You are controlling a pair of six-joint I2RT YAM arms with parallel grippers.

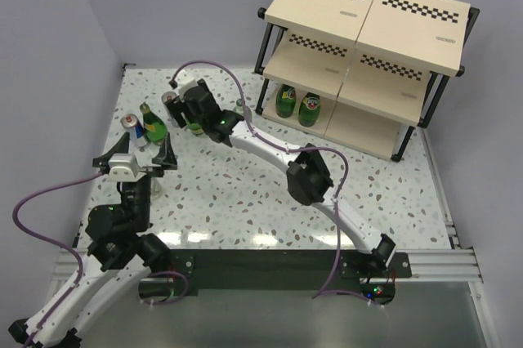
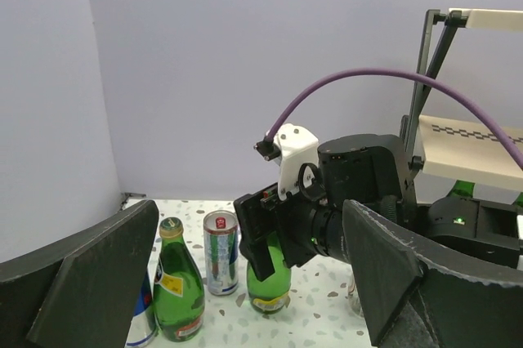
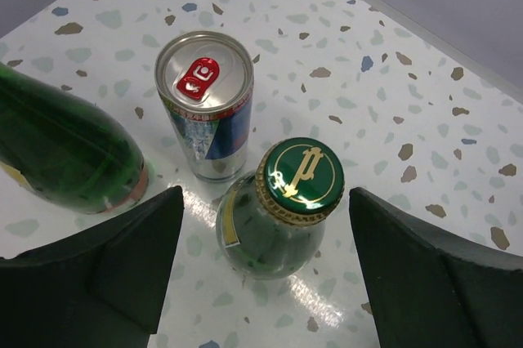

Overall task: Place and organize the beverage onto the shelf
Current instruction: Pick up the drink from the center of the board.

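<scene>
— At the 10 o'clock sector of the table (image 1: 270, 201), which drinks stood, and on what axis?
— Two green bottles and two cans, every long axis vertical, caps and tabs pointing up. The capped bottle (image 3: 299, 180) stood under the right gripper (image 3: 265, 201), with the near can (image 3: 206, 103) just beside it at 11 o'clock. The second bottle (image 1: 153, 123) and the second can (image 1: 131, 129) stood toward its 9 o'clock.
— Gripper states?
— Right: fingers apart, straddling the capped bottle at 3 and 9 o'clock, a gap on each side. Left gripper (image 1: 135, 152): spread wide, holding nothing, at 7 o'clock of the group.
— And the shelf (image 1: 327, 5)?
— At 1 o'clock. The third bottle (image 1: 285, 101) and the fourth bottle (image 1: 310, 108), both green, stood upright on the left half of its bottom board. Count: four green bottles, two cans. The clear bottles could not be counted.
</scene>
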